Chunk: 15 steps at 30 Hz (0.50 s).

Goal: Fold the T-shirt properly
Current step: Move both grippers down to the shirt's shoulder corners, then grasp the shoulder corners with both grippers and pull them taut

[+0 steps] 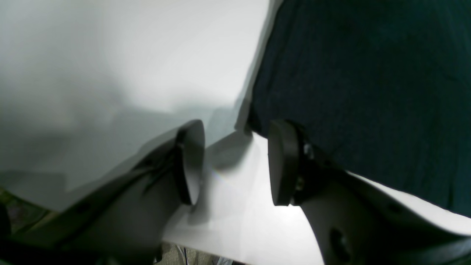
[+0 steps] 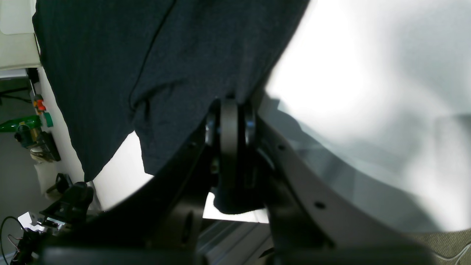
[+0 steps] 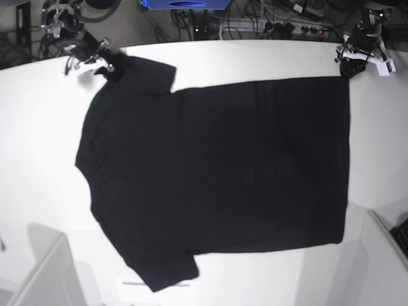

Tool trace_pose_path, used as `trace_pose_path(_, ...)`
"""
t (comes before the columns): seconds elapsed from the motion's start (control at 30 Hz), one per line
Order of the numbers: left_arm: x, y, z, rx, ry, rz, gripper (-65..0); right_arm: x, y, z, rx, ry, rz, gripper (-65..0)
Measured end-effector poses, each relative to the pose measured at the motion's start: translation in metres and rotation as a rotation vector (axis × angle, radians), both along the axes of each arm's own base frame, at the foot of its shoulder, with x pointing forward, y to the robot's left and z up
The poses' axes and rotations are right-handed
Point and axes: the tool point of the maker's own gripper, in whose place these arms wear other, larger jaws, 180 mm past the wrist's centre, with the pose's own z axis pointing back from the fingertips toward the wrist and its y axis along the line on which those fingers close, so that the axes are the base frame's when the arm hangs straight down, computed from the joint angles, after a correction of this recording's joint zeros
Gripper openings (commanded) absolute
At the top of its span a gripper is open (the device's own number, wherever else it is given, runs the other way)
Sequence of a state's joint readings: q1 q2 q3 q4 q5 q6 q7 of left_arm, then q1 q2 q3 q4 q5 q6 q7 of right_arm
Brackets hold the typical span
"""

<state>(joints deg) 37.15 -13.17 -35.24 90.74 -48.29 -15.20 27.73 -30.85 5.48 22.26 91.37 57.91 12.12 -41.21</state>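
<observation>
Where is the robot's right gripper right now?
In the base view, the right gripper sits at the table's far left, pinching the T-shirt's sleeve.

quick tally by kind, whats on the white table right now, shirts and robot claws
T-shirt, black, spread flat on the table: 1
Claws: 2, the right claw shut on the shirt's sleeve edge, the left claw open at a shirt corner
Total: 3

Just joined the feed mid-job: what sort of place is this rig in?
Probably a robotics lab bench: a white table with the T-shirt spread flat, and cables and power strips crowded behind its far edge.
</observation>
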Motion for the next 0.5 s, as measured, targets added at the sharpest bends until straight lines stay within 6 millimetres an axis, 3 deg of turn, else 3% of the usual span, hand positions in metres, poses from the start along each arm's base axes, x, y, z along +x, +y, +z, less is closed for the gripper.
trace_pose_path(0.23,0.028,-0.013,-0.007,-0.078,-0.028,0.003,-38.3,0.003,0.001,0.001,0.001,-0.003,0.007,-65.0)
trace_pose_path(0.43,0.030,-0.015,-0.009,-0.086,-0.036,0.005,-39.2,0.004,-0.001,0.001,-0.008,-0.003,0.016,-65.0)
trace_pose_path(0.5,0.029,-0.015,-0.009,-0.086,-0.035,0.005,-47.2,0.004,-0.001,0.001,-0.008,-0.001,0.021,-65.0)
